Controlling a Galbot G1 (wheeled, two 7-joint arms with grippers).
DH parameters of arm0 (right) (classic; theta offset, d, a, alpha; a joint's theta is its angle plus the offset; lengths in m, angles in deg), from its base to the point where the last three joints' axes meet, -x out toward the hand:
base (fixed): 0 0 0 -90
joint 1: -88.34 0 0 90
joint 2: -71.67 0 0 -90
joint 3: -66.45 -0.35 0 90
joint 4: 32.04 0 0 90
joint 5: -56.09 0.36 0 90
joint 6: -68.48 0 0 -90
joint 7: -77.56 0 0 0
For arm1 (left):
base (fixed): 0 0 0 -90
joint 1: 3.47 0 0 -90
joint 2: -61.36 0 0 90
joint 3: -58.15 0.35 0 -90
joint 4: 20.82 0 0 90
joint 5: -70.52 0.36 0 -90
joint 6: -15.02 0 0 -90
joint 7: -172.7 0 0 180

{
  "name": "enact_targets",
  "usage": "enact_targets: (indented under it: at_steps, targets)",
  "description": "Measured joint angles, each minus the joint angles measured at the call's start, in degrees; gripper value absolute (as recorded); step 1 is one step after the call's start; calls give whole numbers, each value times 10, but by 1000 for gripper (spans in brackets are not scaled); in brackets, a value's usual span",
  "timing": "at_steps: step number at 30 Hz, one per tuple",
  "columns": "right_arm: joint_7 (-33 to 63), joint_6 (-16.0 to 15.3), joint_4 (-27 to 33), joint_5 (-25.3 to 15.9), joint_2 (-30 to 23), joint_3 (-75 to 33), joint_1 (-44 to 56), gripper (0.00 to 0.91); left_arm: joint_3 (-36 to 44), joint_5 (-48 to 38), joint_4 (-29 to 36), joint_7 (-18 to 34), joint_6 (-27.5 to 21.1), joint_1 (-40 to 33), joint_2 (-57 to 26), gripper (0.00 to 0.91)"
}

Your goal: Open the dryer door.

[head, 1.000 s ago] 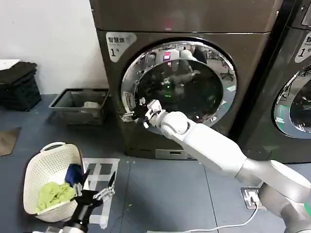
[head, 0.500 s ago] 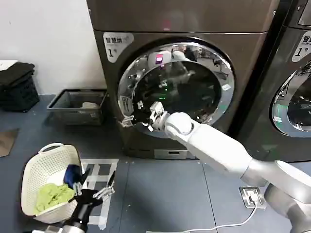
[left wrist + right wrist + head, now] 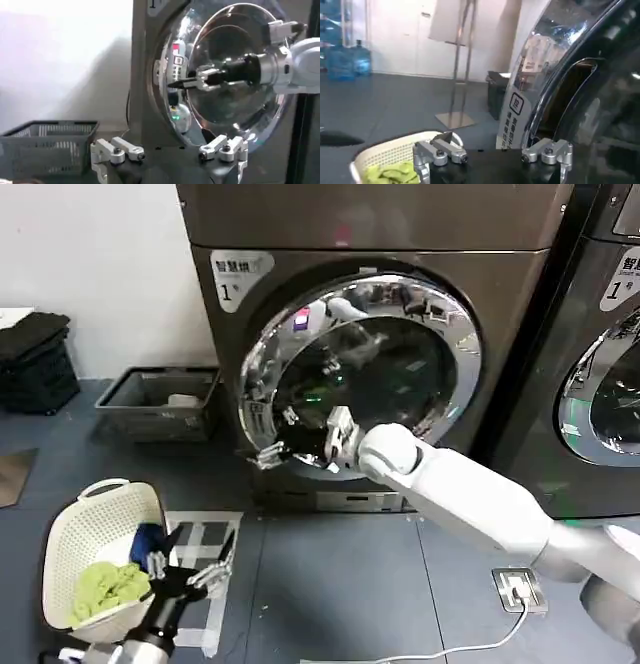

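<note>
The dryer door (image 3: 372,374), chrome-rimmed with dark domed glass, sits on the bronze-brown machine and stands slightly ajar, its left edge swung outward. My right gripper (image 3: 272,452) is at that lower-left rim, open, its fingers reaching round the door's edge. The right wrist view has the chrome rim (image 3: 543,95) close beside my right gripper (image 3: 492,152), fingers spread. From the left wrist view the door (image 3: 230,75) shows tilted out from the machine's front, with the right gripper (image 3: 184,83) at its edge. My left gripper (image 3: 195,569) waits low over the floor, open (image 3: 170,150).
A white laundry basket (image 3: 70,529) holding green cloth stands on the floor at left. A grey crate (image 3: 160,399) sits beside the dryer by the wall. A darker grey machine (image 3: 605,384) stands at right. A floor socket with cable (image 3: 515,589) lies under my right arm.
The door's left edge has swung outward from the machine. My right gripper has moved down and toward me with the rim. The left arm has barely moved.
</note>
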Motion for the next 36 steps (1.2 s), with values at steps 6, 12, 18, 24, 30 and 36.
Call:
enact_targets:
  at_steps: [6,12,18,24,30,36]
  targets:
    - [-15,10,-39,3,31,-7,15,907,-37,-35,-14,-14,-30,-37,-24,907]
    - [-40,18,-76,3,64,-17,30,907,-69,-78,-30,-37,-52,-75,-52,907]
    - [-70,38,-110,2,100,-24,45,907,-88,-108,-50,-74,-55,-110,-86,907]
    - [-104,53,-144,-1,141,-34,63,907,-86,-154,-72,-101,-66,-148,-116,907]
    - [-142,72,-171,-10,179,-46,81,907,-78,-192,-93,-127,-67,-186,-142,907]
    - [-174,92,-195,-15,216,-62,108,907,-60,-193,-116,-152,-64,-214,-168,907]
